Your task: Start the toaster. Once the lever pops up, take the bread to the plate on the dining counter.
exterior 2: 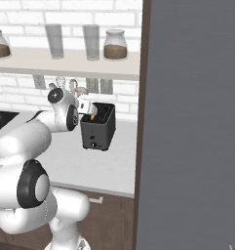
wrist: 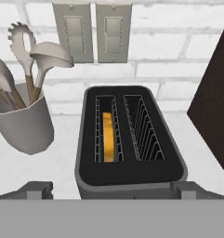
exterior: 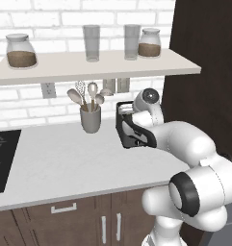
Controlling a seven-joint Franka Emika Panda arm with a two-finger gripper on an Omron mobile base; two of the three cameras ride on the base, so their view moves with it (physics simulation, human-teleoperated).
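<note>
One bread slice (wrist: 107,135) sits in the two-slot toaster (wrist: 129,179), under the wide-open claw (wrist: 114,189).

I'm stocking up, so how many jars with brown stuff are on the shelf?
2. One jar sits at the shelf's left end, the other jar near its right end, beside the two empty glasses. More could stand beyond the left edge of the pictures.

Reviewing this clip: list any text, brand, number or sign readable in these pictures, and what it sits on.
None can be read.
toaster: plain dark body, no brand or dial marks legible.
two wall switch plates: blank.
wall outlet: blank.
jars and glasses on the shelf: no labels.
utensil cup: plain grey.
cooktop: faint ring lines only, no characters.
</note>
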